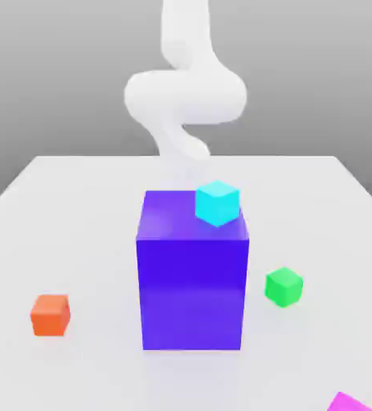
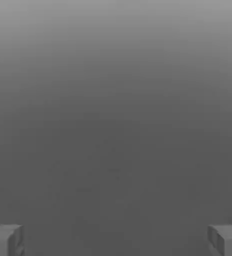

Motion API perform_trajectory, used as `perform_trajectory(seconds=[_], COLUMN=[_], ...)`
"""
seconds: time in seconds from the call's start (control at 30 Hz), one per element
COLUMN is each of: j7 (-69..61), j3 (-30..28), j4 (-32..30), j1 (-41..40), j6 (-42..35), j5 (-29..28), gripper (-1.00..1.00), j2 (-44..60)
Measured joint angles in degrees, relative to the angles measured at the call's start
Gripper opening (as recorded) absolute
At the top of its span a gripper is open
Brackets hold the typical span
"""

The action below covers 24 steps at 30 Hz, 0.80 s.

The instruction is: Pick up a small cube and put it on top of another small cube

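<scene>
Nearest in the exterior view, a magenta block pokes in at the bottom edge on that view's right, too cropped to judge as a target. Next, an orange cube sits alone on the table toward the exterior view's left, with free space on all sides, so it looks easy to grasp from above. A green cube rests on the table just beside the big purple box, on the exterior view's right. The box stands upright mid-table and carries a cyan cube near its far corner, turned slightly and raised well above the other cubes. Farthest back, the white arm rises behind the box. The gripper is released: its two fingertips stand wide apart with nothing between them. Only the cyan cube is stacked on the box so far.
</scene>
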Motion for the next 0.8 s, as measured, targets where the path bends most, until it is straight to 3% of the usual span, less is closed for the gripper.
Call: perform_trajectory(seconds=[0.8], j7=[-18.03], j3=[4.90], j4=[6.23], j1=[10.92], j6=[11.64], j5=[-1.85], gripper=[0.00], j2=[50.25])
